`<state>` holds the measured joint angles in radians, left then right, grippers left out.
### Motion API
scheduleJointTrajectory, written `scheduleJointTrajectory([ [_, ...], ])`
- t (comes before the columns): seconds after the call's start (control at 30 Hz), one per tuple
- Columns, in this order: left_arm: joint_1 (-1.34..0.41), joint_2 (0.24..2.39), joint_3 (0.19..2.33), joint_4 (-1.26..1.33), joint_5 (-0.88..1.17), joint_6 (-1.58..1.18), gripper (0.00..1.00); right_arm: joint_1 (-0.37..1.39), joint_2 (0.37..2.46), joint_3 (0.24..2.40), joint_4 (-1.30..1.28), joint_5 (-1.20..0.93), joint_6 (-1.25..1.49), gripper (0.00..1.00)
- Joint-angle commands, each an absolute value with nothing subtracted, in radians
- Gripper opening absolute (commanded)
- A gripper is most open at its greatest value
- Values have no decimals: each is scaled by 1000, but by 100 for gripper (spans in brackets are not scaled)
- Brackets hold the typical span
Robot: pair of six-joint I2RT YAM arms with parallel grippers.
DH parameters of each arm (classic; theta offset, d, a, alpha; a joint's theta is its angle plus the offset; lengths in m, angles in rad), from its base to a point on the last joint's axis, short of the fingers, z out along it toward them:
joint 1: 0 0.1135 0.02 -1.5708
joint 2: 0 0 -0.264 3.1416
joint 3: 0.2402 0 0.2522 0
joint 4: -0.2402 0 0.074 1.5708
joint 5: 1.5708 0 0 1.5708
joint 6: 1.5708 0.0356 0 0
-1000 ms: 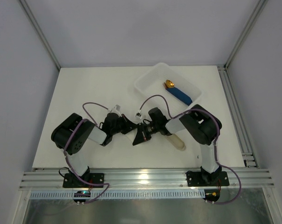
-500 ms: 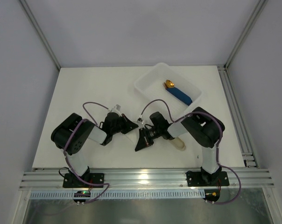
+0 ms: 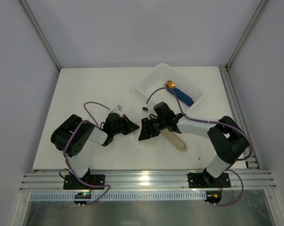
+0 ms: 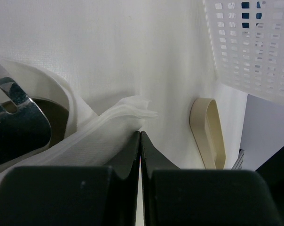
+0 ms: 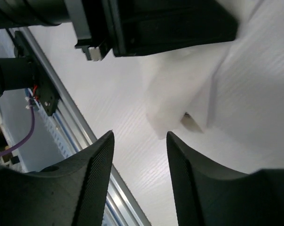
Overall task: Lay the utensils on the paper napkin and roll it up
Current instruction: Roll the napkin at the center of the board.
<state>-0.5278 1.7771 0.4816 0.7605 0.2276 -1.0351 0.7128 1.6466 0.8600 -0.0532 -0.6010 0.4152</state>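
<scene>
The paper napkin (image 4: 102, 136) lies as a loose white roll on the table between my two grippers. Shiny silver utensils (image 4: 12, 101), fork tines showing, stick out of its open end in the left wrist view. My left gripper (image 4: 140, 133) is shut, its tip against the napkin's layered edge, and I see no paper between the jaws. In the top view it (image 3: 130, 126) faces my right gripper (image 3: 143, 132). The right gripper (image 5: 139, 135) is open just short of the napkin's end (image 5: 179, 101), with nothing between its fingers.
A white perforated tray (image 3: 149, 81) stands at the back right with a blue-handled gold-tipped piece (image 3: 179, 94) in it. A beige oblong sleeve (image 3: 175, 140) lies right of the right gripper. The table's front rail (image 5: 71, 122) runs some way in front of the right gripper.
The right gripper has opened and let go of the napkin. Its arm has stretched out, the elbow swinging right. The left gripper stays shut at the napkin.
</scene>
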Motion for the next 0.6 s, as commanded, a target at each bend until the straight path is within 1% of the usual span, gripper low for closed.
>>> scheduleJointTrajectory([
  [0.0,-518,1833,431,442,135,-937,0,695,1637,925,-182,-482,330,54],
  [0.1,-518,1838,434,443,141,-934,0,678,1667,957,-198,-468,307,57],
  [0.13,-518,1838,436,443,140,-936,0,672,1680,974,-204,-466,302,60],
  [0.23,-518,1841,437,446,144,-936,0,660,1736,1003,-196,-497,279,65],
  [0.57,-518,1839,434,453,150,-937,0,660,1862,1055,-173,-603,210,65],
])
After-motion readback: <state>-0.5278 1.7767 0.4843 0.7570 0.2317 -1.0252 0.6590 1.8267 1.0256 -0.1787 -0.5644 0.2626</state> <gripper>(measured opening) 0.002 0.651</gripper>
